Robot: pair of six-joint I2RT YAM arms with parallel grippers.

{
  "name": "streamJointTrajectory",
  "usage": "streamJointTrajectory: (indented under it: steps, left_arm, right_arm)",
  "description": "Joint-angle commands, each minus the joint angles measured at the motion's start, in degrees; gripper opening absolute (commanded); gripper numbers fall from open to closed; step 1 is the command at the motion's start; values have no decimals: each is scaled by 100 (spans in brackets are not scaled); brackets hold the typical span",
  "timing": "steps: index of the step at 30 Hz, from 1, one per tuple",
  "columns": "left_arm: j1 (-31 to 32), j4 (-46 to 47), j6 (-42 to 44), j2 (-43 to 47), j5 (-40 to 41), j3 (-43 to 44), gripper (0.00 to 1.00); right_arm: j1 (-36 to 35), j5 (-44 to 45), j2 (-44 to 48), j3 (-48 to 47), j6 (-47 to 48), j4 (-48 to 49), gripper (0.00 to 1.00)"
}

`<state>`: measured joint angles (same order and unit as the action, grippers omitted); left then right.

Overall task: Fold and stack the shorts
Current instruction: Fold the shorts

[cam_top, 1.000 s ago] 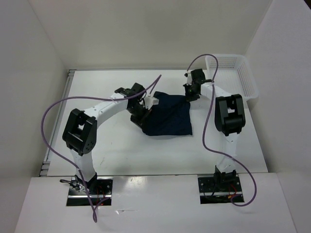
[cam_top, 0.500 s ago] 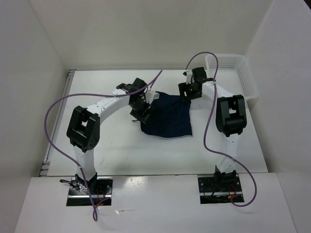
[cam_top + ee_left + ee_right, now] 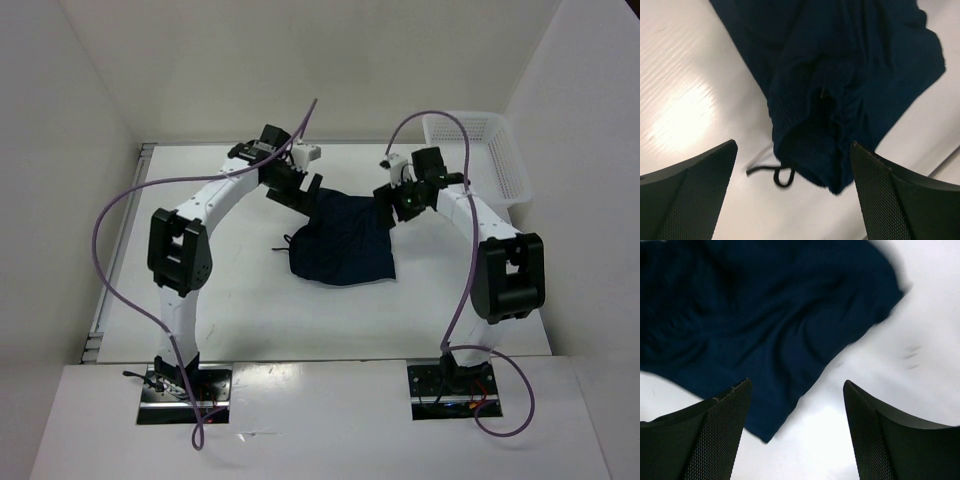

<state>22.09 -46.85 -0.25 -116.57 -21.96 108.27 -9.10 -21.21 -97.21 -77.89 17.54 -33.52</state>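
white bench (image 3: 230,300) carries all. crumpled navy fabric shorts (image 3: 345,240) lie mid-bench between arms, dark drawstring (image 3: 772,175) trailing at left edge. white plastic mesh basket (image 3: 500,150) at far right corner. left tool (image 3: 792,145) above shorts' far-left corner, fingers apart, holding nothing. right tool (image 3: 796,382) above far-right corner, likewise apart.

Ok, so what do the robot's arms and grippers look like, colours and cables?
Both the left arm and the right arm have white links with chunky black joint housings, and a purple cable loops off each. The left gripper and right gripper have black fingers with a fine mesh-textured face.
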Motion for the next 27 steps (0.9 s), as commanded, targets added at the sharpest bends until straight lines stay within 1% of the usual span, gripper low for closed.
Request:
streamJointTrajectory:
  steps: [1,3,5,8,10,11,13,15,16,17,18,19,20,21,22,23,24,27]
  left_arm:
    - [191,264,25,-611,-212,273,100]
    - [313,351,25,-804,-458,449,100]
    - [366,352,25,-928,-607,572,100]
    - [419,413,25,-999,-661,573,100]
    - [472,475,25,-1060,-661,415,100]
    - [472,475,25,-1113,-713,414,100]
    - [472,475,25,-1175,-775,414,87]
    - [472,528,25,-1306,-775,484,70]
    - [472,580,25,-1306,-775,485,49]
    - [472,581,25,-1359,-775,485,38]
    - [472,641,25,-1359,-775,546,30]
    - [472,642,25,-1420,-775,616,24]
    - [472,703,25,-1421,-775,617,13]
    - [402,704,25,-1421,-775,677,8]
    - [402,756,25,-1421,-775,756,3]
    - [350,756,25,-1421,-775,809,0]
    - [271,756,25,-1369,-775,871,0]
    - [182,809,25,-1315,-775,1222,0]
  right_arm:
    - [31,-313,-44,581,250,-533,79]
    - [31,-366,-44,958,302,-585,79]
    - [31,-419,18,1108,364,-638,79]
    - [31,-419,70,1363,426,-691,79]
    - [31,-428,70,1416,514,-691,79]
    - [31,-428,70,1417,514,-691,78]
    - [31,-428,1,1417,566,-691,78]
    - [31,-428,-149,1417,637,-744,74]
    - [31,-428,-149,1417,706,-744,73]
    - [31,-375,-297,1417,707,-744,71]
    - [31,-297,-351,1469,707,-666,65]
    - [-21,-296,-351,1469,707,-665,61]
    - [-21,-296,-430,1469,707,-613,56]
    - [-21,-244,-430,1469,707,-612,45]
    - [-21,-243,-430,1469,707,-612,39]
    - [-21,-182,-430,1469,707,-612,34]
    - [-21,-182,-430,1530,707,-612,22]
    - [-21,-111,-430,1531,707,-551,3]
